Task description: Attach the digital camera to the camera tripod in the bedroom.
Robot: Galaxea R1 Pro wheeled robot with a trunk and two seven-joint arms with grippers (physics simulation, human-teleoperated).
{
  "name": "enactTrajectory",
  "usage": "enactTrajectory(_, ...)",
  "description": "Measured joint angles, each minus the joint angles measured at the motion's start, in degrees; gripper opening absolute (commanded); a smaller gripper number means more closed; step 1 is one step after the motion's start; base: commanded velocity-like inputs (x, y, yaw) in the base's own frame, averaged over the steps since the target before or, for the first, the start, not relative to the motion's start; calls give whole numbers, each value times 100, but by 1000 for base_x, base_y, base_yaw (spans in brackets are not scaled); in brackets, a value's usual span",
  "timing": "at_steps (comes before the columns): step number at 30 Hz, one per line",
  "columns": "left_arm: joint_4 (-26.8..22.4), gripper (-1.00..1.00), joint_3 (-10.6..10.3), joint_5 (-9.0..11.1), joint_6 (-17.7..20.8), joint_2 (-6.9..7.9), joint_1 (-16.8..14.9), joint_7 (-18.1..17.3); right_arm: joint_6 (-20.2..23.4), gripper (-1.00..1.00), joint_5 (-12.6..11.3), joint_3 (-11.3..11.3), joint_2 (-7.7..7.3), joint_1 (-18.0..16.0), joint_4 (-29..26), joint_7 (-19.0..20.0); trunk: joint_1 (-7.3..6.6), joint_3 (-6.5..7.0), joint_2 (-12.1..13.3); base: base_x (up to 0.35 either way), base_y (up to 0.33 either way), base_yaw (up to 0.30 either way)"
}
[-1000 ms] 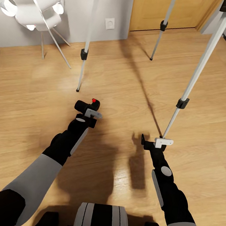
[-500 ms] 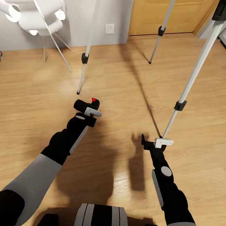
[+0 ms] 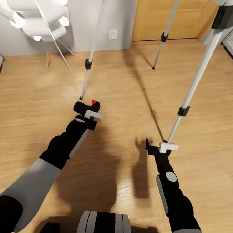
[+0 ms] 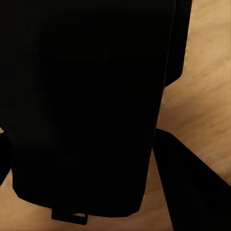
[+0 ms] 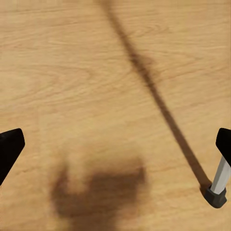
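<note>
Wood floor point(image 3: 125, 96); camera point(image 3: 85, 108) between left (closed) fingers point(image 3: 93, 115).

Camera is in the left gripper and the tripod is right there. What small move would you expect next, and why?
Probably raise the left gripper further, toward the tripod's top. It is shut on the camera, held low above the wood floor, while the tripod legs rise past the head view's upper edge, so the mount sits well above the camera. The right gripper is open with nothing in it.

Home room, light wood floor point(image 3: 125, 96), wooden door point(image 3: 166, 14), wall socket point(image 3: 113, 34)
</note>
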Motion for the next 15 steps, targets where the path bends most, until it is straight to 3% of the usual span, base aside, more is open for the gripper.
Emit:
enactTrajectory(4, -1, -100, 0, 11, -1, 67, 0, -1, 0, 100, 0, 0, 1, 0, 9, 0, 0, 37, 0, 0, 0, 0)
enactTrajectory(15, -15, -100, -3, 10, 0, 67, 0, -1, -1, 100, -2, -6, -1, -1, 14, 0, -6, 181, 2, 0, 0, 0)
